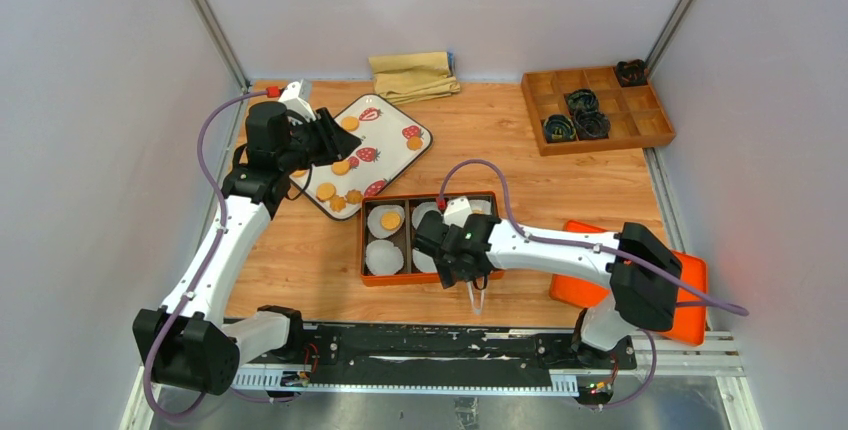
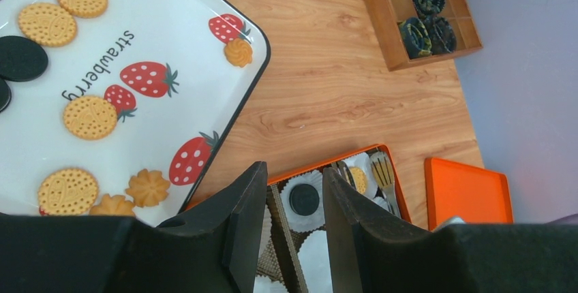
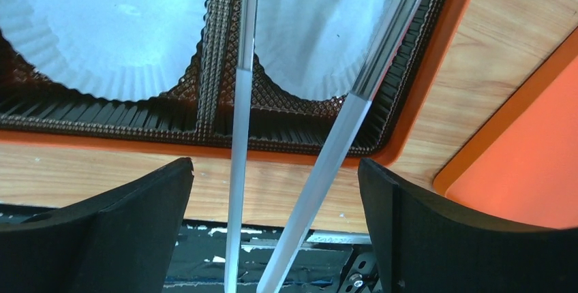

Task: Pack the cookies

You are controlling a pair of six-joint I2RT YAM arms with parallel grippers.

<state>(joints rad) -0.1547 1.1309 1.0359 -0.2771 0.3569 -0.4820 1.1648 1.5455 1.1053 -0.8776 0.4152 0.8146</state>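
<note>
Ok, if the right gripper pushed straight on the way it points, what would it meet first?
Probably the tongs, lying between the wide-open jaws of the right gripper, across the near rim of the orange box; beyond them, a white paper cup. Depth is unclear.

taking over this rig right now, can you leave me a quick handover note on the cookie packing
Left gripper: open, empty, above the tray.
Right gripper: open over the box, tongs between its fingers, no clamp visible.
Cookies: most lie on the tray.
Done: a golden cookie and a black cookie are in the box.
Left: move the rest across; several paper cups are empty.
</note>
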